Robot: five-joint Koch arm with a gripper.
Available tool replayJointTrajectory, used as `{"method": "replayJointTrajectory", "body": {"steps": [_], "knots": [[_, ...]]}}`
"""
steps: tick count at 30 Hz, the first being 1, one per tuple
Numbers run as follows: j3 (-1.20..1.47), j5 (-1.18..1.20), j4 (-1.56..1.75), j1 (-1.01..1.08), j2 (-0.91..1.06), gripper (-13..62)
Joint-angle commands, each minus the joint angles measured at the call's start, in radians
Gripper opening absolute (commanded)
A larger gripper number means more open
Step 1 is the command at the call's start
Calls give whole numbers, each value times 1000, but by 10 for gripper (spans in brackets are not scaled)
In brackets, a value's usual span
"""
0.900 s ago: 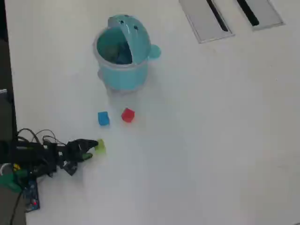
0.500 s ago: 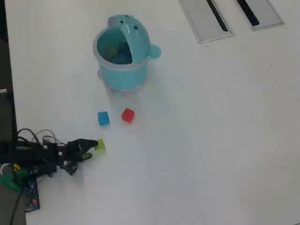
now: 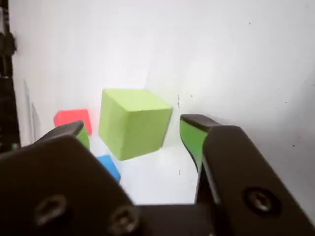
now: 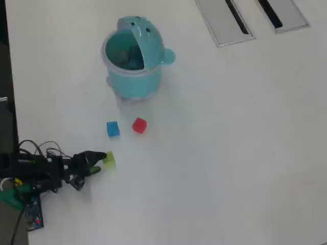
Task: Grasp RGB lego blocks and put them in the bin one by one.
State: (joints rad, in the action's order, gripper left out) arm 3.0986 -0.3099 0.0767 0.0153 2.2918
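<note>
In the wrist view the yellow-green block sits on the white table between my gripper's two green-padded jaws, which are open, with a gap showing on the right side. The red block lies beyond at the left. The blue block is partly hidden by the left jaw. In the overhead view the gripper is at the lower left with the yellow-green block at its tips. The blue block and red block lie side by side below the teal bin, whose lid is tipped open.
The arm's black body and cables lie along the table's left edge. Two grey slotted panels sit at the top right. The white table stretches bare to the right.
</note>
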Motion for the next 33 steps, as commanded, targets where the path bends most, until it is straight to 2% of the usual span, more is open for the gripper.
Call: {"method": "replayJointTrajectory", "body": {"steps": [1,16,30,33], "knots": [[69,-41,58,18,66,340],[55,-84,471,49,66,339],[-37,-110,523,46,67,337],[-46,-196,577,38,67,336]]}}
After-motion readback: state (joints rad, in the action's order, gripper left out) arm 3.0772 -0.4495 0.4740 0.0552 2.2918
